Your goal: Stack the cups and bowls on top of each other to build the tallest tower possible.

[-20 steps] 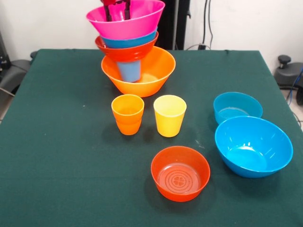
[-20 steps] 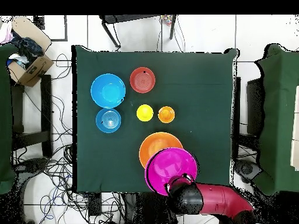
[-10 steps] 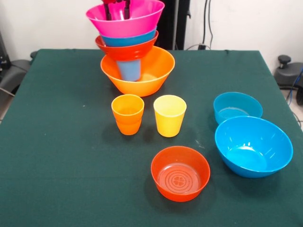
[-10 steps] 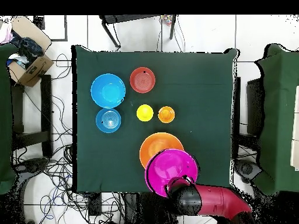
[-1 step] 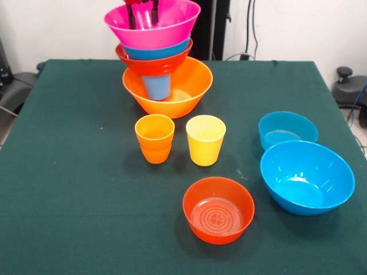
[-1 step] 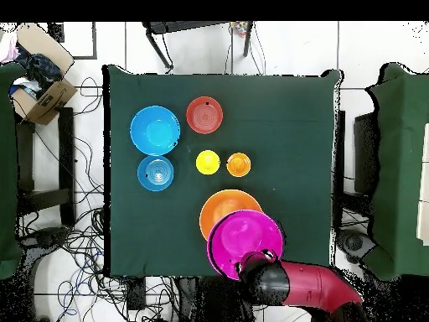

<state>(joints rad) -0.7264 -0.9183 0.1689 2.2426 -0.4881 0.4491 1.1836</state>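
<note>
The tower stands at the table's far side: a big orange bowl holds a blue cup, and above it sit a red-orange bowl, a blue bowl and the big pink bowl. My gripper reaches down into the pink bowl; whether it is open or shut does not show. From overhead, the gripper covers that bowl's rim. An orange cup and a yellow cup stand loose in front of the tower.
A red-orange bowl sits near the front of the green table. At the right are a smaller blue bowl and a larger blue bowl. A cardboard box lies off the table.
The pink bowl and the gripper have barely moved. The loose cups and bowls have not moved.
</note>
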